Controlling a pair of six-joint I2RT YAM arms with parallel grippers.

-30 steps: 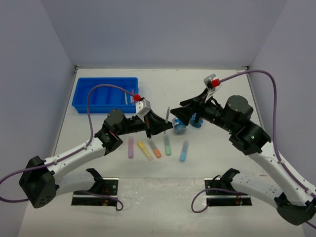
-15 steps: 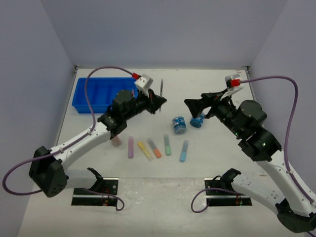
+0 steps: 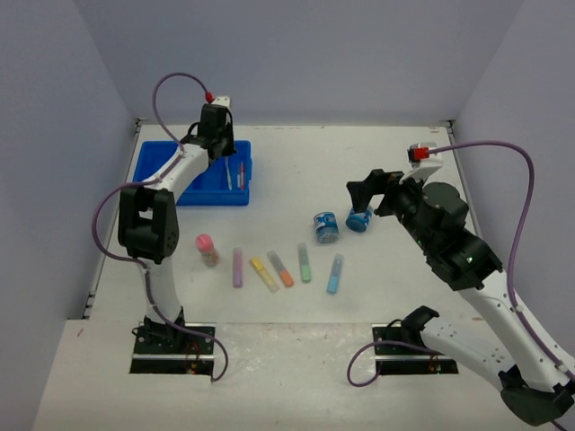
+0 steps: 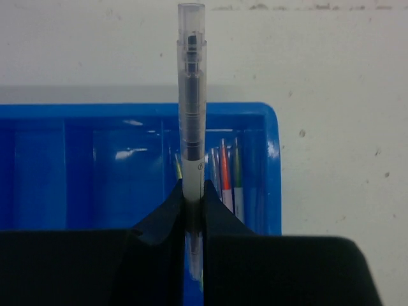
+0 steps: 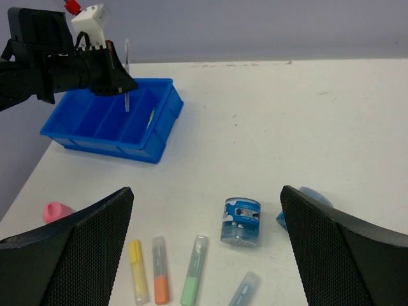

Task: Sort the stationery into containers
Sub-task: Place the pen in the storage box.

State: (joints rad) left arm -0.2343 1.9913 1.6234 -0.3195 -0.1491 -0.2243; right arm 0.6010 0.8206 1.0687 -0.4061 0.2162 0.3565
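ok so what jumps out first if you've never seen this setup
The left tool pinches a clear pen upright over the blue tray at the far left of the table. Next comes the row of pastel marker sticks lying near the middle. The right tool is spread wide open, facing the two round blue tubs.

You can see the lower end of the pen [image 4: 191,108] below the left gripper [image 4: 192,194], and a finger [image 5: 338,255] of the right gripper [image 5: 205,191] covers half of the right blue tub [image 5: 309,193].
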